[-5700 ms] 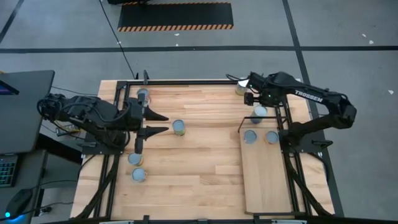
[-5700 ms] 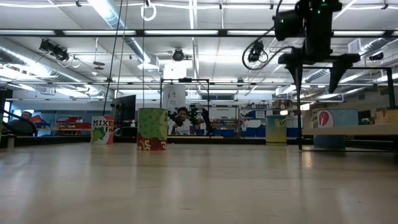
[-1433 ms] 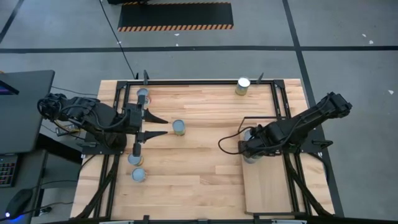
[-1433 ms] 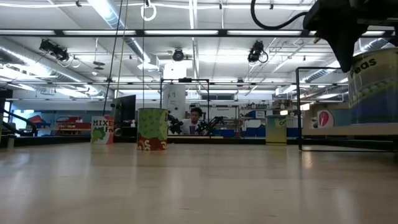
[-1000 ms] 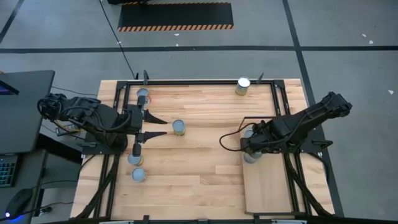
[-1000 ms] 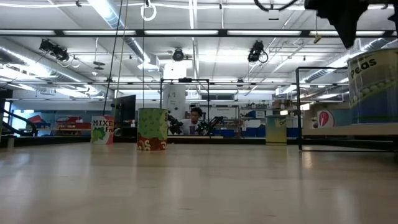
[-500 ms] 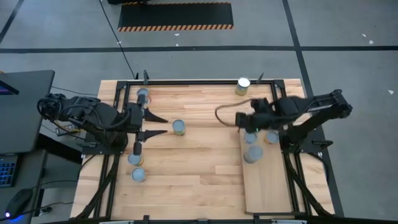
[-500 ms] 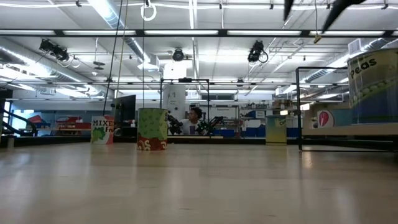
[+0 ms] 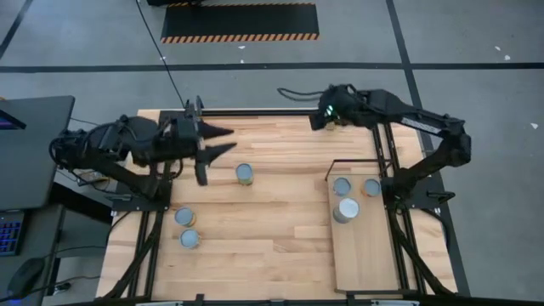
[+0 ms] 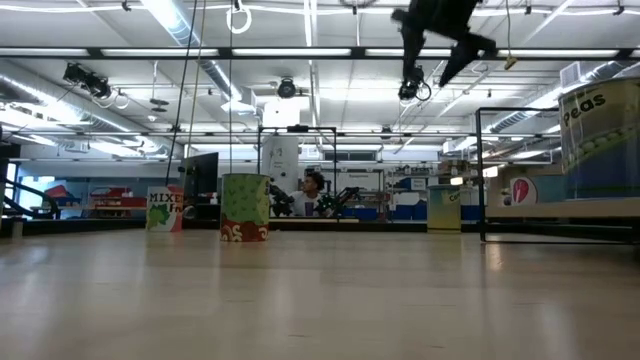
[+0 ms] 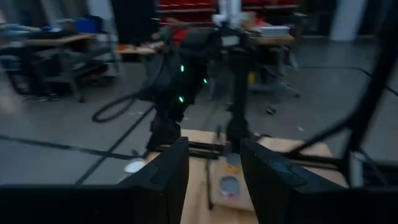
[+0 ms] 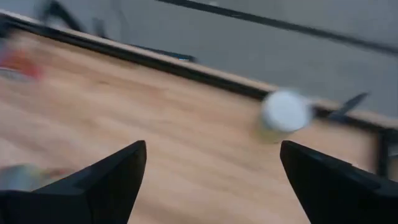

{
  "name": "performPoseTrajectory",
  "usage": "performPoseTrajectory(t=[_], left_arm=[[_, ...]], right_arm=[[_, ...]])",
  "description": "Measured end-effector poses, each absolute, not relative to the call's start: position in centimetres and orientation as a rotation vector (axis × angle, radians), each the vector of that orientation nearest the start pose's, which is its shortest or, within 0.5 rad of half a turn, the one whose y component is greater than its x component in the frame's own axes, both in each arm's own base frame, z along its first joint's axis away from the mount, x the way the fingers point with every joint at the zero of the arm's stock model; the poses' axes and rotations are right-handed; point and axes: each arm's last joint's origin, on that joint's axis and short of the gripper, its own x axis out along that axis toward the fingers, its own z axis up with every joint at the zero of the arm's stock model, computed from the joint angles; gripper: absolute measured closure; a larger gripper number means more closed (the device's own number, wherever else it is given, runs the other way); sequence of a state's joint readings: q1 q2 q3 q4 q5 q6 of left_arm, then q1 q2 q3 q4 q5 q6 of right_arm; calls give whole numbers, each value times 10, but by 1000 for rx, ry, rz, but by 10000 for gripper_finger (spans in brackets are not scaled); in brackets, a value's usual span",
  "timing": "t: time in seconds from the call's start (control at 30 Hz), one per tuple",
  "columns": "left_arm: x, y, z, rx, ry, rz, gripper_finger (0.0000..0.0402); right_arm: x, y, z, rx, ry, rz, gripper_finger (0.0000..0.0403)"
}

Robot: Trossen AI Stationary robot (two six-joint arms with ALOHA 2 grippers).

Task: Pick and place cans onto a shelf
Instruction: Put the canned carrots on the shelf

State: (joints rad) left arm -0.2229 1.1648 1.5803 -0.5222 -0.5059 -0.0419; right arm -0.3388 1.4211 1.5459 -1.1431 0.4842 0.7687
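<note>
Right gripper [image 9: 321, 116] hangs spread and empty by the far-edge can [image 9: 332, 118], my likely next pick. Three cans [image 9: 346, 209] stand on the shelf [image 9: 365, 251]; left gripper [image 9: 217, 141] moves spread high over the table's left part.

Shiny metal-topped cans [image 9: 348, 209] on a smooth pale plywood shelf [image 9: 365, 251].

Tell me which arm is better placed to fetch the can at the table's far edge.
Right. Its open claw hangs just beside the far-edge can, which shows ahead between its fingers in the right wrist view. The left claw, also open, is across the table, far from that can.
</note>
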Motion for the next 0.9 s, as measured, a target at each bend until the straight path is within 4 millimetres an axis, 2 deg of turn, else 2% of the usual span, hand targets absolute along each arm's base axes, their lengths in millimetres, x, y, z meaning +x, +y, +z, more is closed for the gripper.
performPoseTrajectory(t=[0.17, 0.37, 0.53, 0.67, 0.77, 0.9], left_arm=[[208, -11, 492, -99, 57, 415, 250], [212, 10, 490, -173, 44, 518, 250], [209, 29, 483, -208, 96, 606, 250], [206, 48, 476, -203, 172, 632, 250], [201, 62, 471, -159, 241, 645, 250], [192, 81, 466, -80, 336, 687, 248]], right_arm=[[252, -146, 350, 600, 776, -1239, 8], [274, -171, 319, 628, 763, -1372, 6], [279, -177, 300, 683, 671, -1550, 7], [274, -174, 277, 785, 618, -1654, 7], [269, -170, 262, 883, 538, -1746, 7], [272, -164, 252, 966, 395, -1811, 7]])
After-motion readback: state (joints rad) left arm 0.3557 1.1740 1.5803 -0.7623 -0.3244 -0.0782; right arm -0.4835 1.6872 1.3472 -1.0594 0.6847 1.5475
